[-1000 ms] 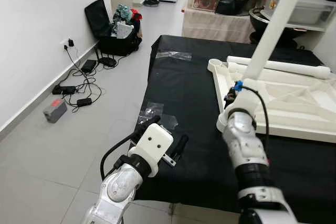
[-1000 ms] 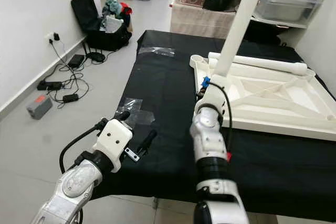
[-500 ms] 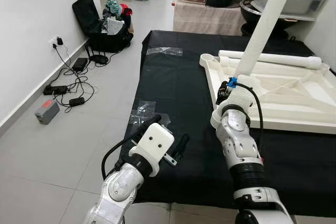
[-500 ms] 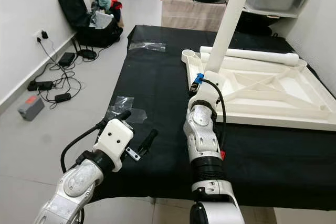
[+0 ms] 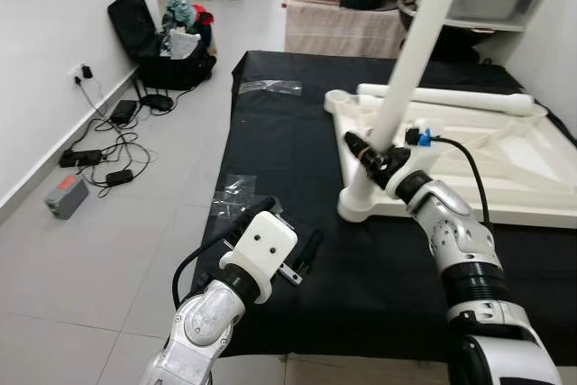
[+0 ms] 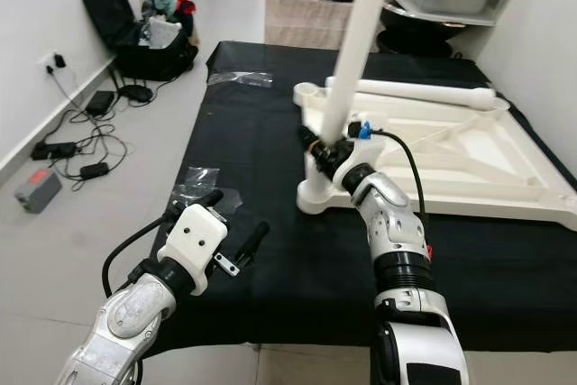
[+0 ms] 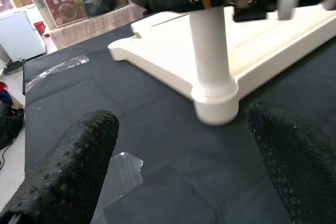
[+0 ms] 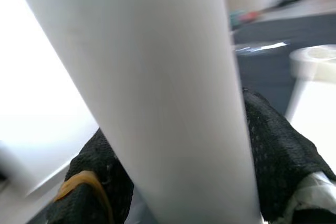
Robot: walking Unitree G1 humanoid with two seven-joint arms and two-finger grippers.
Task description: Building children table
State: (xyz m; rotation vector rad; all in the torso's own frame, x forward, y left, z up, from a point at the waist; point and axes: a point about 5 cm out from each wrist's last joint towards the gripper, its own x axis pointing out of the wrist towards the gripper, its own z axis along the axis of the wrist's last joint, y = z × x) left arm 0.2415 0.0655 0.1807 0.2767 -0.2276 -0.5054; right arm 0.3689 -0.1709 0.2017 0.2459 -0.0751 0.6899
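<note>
A black-covered table (image 5: 297, 132) carries the upturned white tabletop (image 5: 505, 169) at 2 o'clock and clear plastic wrappers (image 5: 236, 192) at 9 o'clock.

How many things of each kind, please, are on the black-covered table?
White plastic tabletop panels, lying upside down: 1
White plastic table legs: 2, one upright in the right gripper, one lying flat
Clear plastic wrapper scraps: 2
Total: 5
</note>
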